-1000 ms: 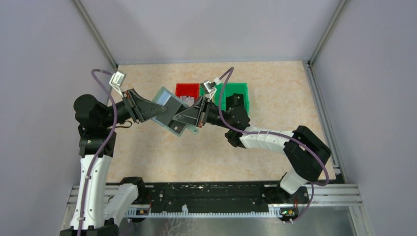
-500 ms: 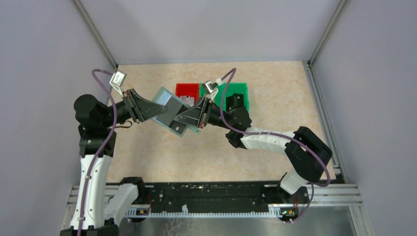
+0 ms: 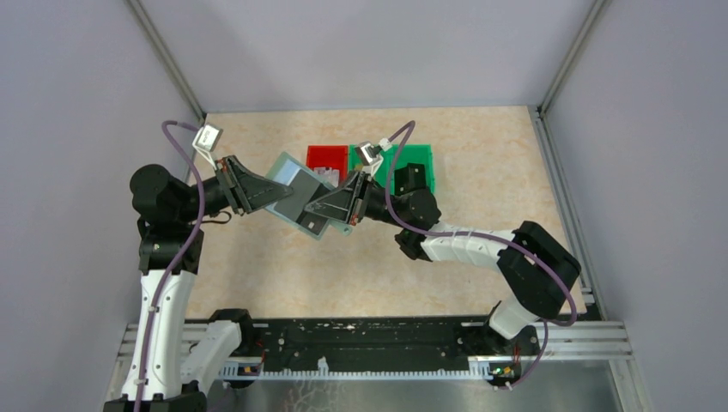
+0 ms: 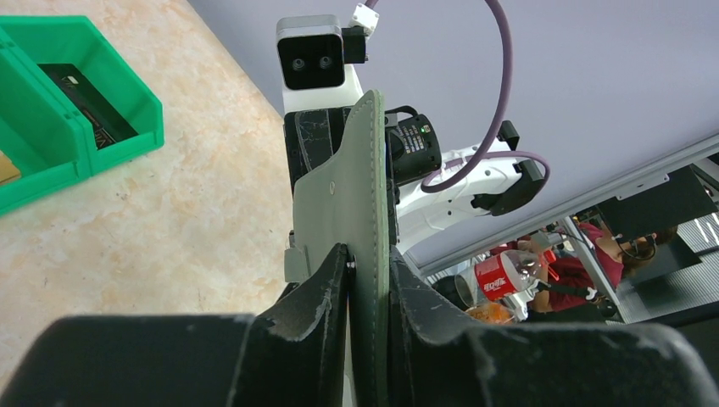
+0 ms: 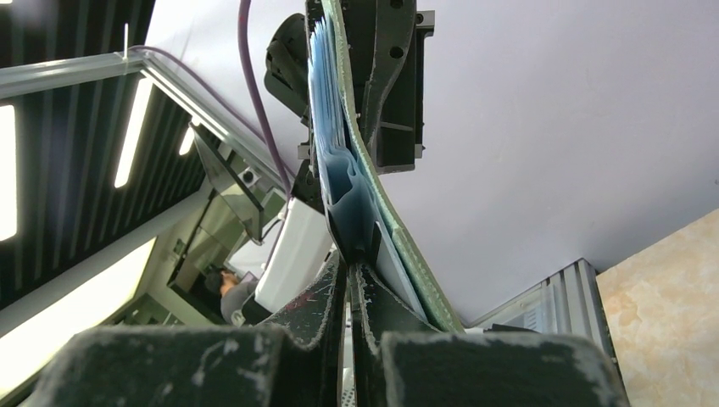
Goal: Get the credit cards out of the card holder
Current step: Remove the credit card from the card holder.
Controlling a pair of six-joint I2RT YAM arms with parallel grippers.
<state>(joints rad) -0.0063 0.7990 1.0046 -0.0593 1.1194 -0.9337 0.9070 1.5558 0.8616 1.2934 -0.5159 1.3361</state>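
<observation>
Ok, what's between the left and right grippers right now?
The card holder, open and in mid-air, spans the gap in the top view: the left gripper clamps one cover edge, the right gripper pinches its pale blue pocket side.

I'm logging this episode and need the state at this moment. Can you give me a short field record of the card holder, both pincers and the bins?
card holder: open, held off the table, pale blue inside facing up
left pincer: shut on the card holder's edge
right pincer: shut on a thin edge at the blue pockets
credit card: dark, partly out of the holder
bins: red bin and green bin side by side on the table, beyond the holder
</observation>
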